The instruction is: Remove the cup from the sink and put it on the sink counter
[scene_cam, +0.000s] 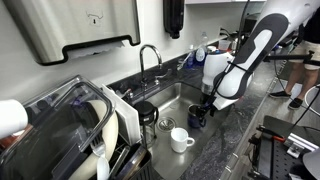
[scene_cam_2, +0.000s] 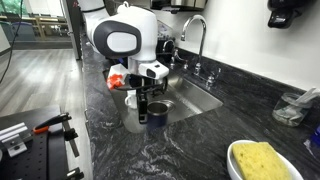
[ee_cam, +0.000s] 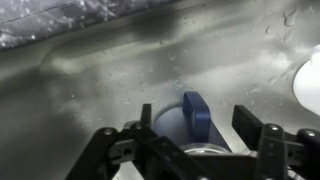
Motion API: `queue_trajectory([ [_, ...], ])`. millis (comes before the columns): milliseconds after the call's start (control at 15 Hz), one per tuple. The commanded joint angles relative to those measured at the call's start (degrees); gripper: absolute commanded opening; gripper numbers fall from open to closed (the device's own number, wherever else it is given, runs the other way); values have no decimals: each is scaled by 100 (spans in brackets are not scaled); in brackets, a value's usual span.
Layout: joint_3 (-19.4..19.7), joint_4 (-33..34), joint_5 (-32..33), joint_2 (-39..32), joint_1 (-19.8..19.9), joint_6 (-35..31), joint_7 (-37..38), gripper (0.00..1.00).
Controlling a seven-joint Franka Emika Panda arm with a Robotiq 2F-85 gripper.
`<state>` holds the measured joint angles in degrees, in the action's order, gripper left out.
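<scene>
One gripper (ee_cam: 190,150), jaws apart, straddling cup (ee_cam: 196,115) inside sink (ee_cam: 90,80); not clamped.

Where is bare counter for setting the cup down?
Bare: the sink counter strip between the sink rim and its outer edge. Crowded: the basin around the cup, gripper and white mug; the dish rack end.

Arm (scene_cam: 252,48) bent over w/ wrist pointing straight down. Gripper (ee_cam: 195,150) hangs low, fingers (ee_cam: 262,138) spread apart; can't tell if clamped.
</scene>
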<state>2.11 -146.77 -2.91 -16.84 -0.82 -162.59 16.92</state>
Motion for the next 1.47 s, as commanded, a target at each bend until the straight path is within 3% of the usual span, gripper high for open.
queue_trajectory([
  [0,128,13,-32,-183,-95,-223,-10,52],
  [467,143,-51,-50,-224,-181,-363,39,2],
  [733,211,-129,-44,71,-317,-213,225,4],
  [1133,467,-179,219,1149,-477,768,1058,4],
  [1400,367,-92,532,1958,-235,1726,1708,4],
])
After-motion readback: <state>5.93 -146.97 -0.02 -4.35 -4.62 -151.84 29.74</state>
